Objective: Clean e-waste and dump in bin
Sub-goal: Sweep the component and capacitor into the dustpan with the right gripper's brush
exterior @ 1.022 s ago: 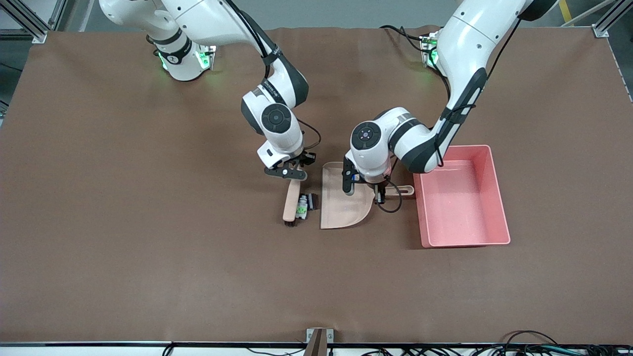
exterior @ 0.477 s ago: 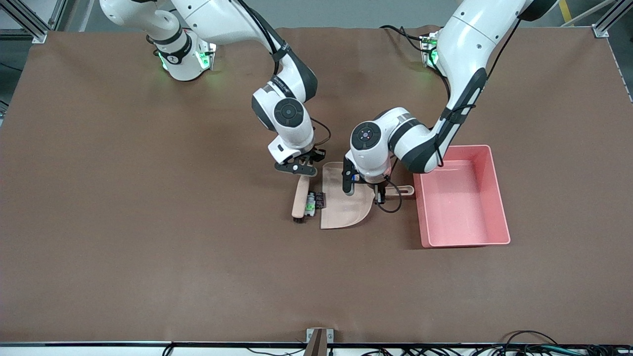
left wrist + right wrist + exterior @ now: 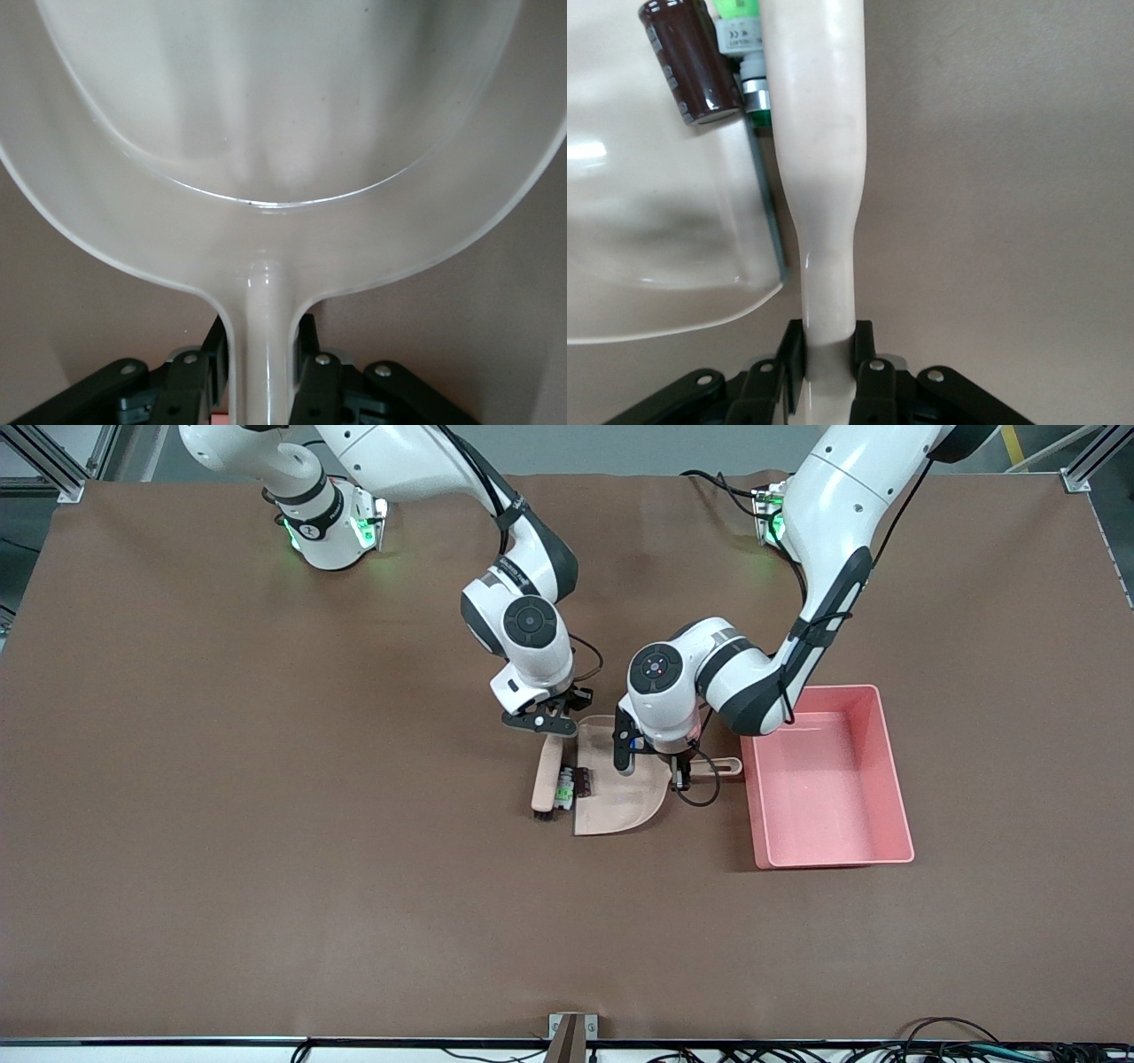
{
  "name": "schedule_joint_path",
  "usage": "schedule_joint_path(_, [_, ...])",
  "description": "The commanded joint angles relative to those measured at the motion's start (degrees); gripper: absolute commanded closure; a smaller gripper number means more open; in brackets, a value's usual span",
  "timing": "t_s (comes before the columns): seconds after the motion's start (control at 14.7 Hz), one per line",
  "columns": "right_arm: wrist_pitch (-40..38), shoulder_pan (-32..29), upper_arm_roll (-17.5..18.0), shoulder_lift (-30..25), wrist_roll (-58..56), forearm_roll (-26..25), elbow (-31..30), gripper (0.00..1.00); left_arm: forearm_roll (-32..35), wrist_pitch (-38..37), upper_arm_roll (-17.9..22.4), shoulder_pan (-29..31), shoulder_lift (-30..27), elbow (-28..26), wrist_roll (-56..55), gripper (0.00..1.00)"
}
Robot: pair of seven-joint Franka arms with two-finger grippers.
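At the nearer end of the scene, the dark bristles of a beige wooden-handled brush (image 3: 547, 778) rest on the brown cloth-covered table (image 3: 266, 868), its long side pressed against two small pieces of e-waste: a white-and-grey component with green marks (image 3: 563, 788) and a dark brown cylindrical block (image 3: 582, 781), the latter sitting right at the straight open lip of the flat beige plastic dustpan (image 3: 620, 802). Just beside the dustpan, toward the left arm's end of the table, stands the pink rectangular plastic bin (image 3: 828, 779), nothing visible in it. Farther up, the right gripper (image 3: 828, 372) is clamped tight on the brush handle, while the left gripper (image 3: 263, 376) is clamped on the dustpan's narrow handle (image 3: 722, 764), holding the pan flat on the table.
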Motion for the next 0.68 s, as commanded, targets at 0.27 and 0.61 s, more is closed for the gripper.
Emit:
schedule_joint_path(0.27, [-0.7, 2.3, -0.3, 2.8, 1.8, 2.7, 5.3, 1.0, 0.2, -1.1, -0.2, -0.2, 0.9, 1.6, -0.5, 0.73])
schedule_joint_path(0.61, [-0.5, 3.9, -0.3, 4.9, 3.6, 2.9, 8.5, 1.0, 0.2, -1.1, -0.2, -0.2, 0.9, 1.6, -0.5, 0.73])
